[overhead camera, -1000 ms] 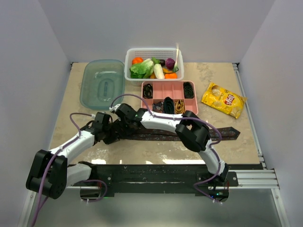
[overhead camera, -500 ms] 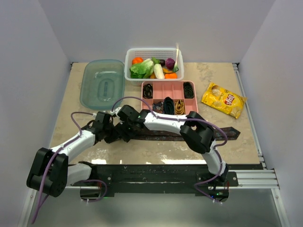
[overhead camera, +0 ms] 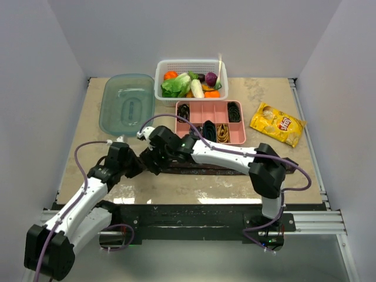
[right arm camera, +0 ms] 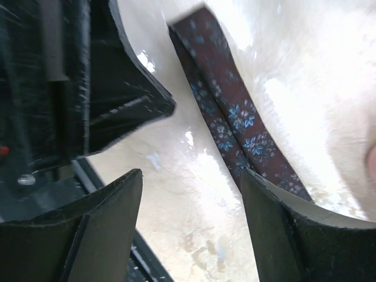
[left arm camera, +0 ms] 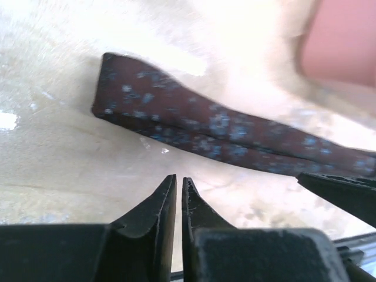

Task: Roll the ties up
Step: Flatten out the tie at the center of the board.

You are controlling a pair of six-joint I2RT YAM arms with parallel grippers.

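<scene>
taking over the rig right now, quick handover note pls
Left gripper: nearly shut, empty, just short of the maroon tie.
Right gripper: open, empty, raised above the same end of that tie.
Tie: lying flat on the table, not rolled.
Done: several rolled ties sit in the pink tray.
Left: roll the maroon tie.

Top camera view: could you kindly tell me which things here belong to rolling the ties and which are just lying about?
For the job: maroon tie; rolled ties; pink tray holding them.
Lying about: clear plastic tub; basket of vegetables; chip bag.
</scene>
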